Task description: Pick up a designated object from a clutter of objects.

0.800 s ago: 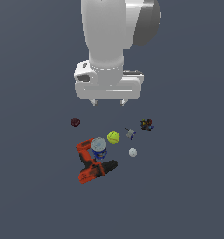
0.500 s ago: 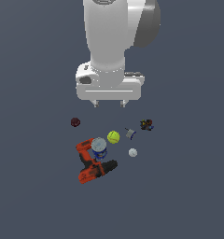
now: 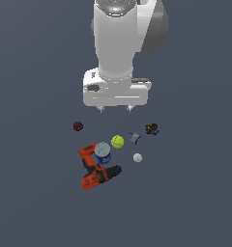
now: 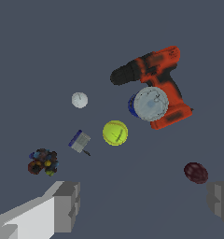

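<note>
Exterior view: the white Panda arm (image 3: 120,43) is hanging above the clutter, its gripper (image 3: 115,109) spread wide and grasping nothing, with only the two fingertips showing below the hand. The tiny white ball (image 3: 137,157) is lying on the dark floor (image 3: 36,202), apart from everything, just beside the yellow-green ball (image 3: 117,142) on the exterior view's right and nearer the camera. A small grey piece (image 3: 134,138) and a dark multicoloured piece (image 3: 152,129) are sitting farther back on that side. The blue can (image 3: 102,152) with a grey top is standing against the orange-and-black power drill (image 3: 95,169). A dark red ball (image 3: 78,126) is resting alone toward the exterior view's left.

Wrist view: both fingers (image 4: 62,205) are standing well apart with bare floor between them. The white ball is lying (image 4: 79,100) clear of its neighbours, near the drill's (image 4: 156,79) black chuck and the grey piece (image 4: 80,142). The yellow-green ball (image 4: 115,133) is sitting close to the can (image 4: 149,104). The dark red ball (image 4: 196,172) is lying near one finger, the multicoloured piece (image 4: 43,161) near the other.
</note>
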Robot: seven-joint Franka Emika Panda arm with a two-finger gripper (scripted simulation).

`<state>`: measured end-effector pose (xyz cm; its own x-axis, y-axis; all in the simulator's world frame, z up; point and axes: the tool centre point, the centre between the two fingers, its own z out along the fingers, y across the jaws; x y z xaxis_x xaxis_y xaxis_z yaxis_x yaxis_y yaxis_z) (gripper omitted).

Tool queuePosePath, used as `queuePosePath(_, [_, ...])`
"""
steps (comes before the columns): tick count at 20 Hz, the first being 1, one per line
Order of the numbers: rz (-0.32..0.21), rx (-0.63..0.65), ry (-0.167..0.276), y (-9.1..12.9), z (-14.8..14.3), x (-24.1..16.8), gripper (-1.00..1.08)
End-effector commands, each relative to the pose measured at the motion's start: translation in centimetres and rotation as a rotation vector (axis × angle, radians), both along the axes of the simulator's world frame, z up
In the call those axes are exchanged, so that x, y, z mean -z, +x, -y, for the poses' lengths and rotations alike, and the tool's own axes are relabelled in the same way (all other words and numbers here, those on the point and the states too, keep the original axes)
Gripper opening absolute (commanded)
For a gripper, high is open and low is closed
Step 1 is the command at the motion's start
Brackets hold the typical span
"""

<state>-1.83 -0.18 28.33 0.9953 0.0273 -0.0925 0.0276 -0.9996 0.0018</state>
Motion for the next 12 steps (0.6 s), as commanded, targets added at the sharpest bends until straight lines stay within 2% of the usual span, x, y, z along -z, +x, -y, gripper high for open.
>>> queuePosePath(1, [0.001,-0.008,0.0,0.2,-0.1,0.3,1.0])
queuePosePath(12, [0.021,-0.162,-0.005,3.0,-2.3,5.1,1.0])
